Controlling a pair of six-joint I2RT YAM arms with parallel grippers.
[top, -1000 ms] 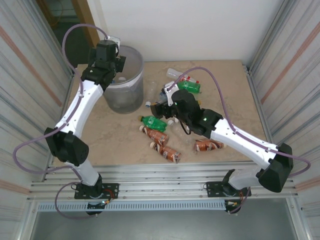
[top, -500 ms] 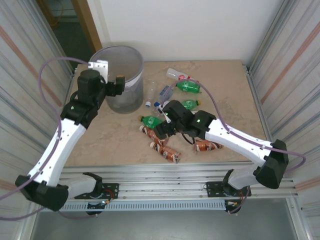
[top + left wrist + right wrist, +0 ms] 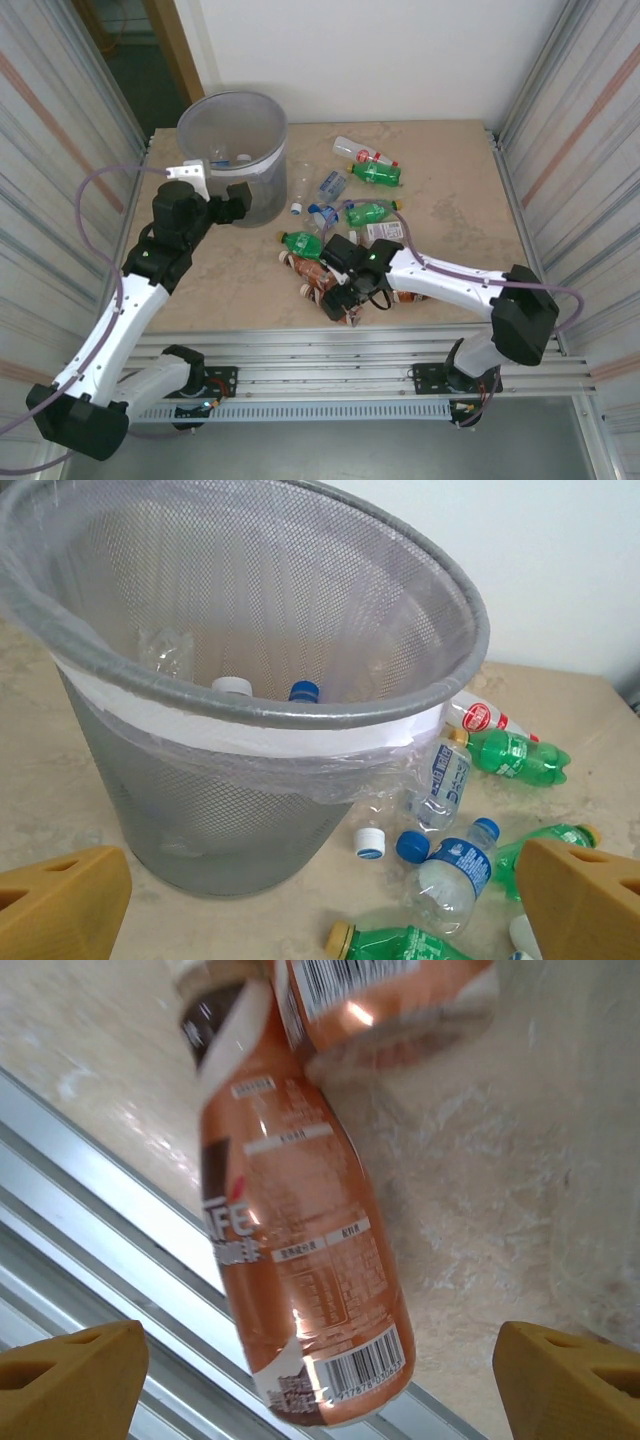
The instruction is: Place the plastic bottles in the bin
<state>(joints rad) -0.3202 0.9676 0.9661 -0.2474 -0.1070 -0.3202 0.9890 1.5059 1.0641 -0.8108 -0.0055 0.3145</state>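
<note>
Left arm and right arm both have white shells with chunky black joints, on black base plates. A thin purple cable loops off each. Fingers are blunt mustard-yellow wedges.

You'll find the bin in fine grey mesh, its liner a milky white band just under the rim. Inside sit a white cap and a blue cap.

Right of centre in the left wrist view, the green bottles have yellowish caps, and the clear bottle has a blue label and cap.

In the right wrist view, the orange bottle is coppery, with white print and a black-and-white barcode.

The table is marbled beige. The finger pads are mustard yellow.
</note>
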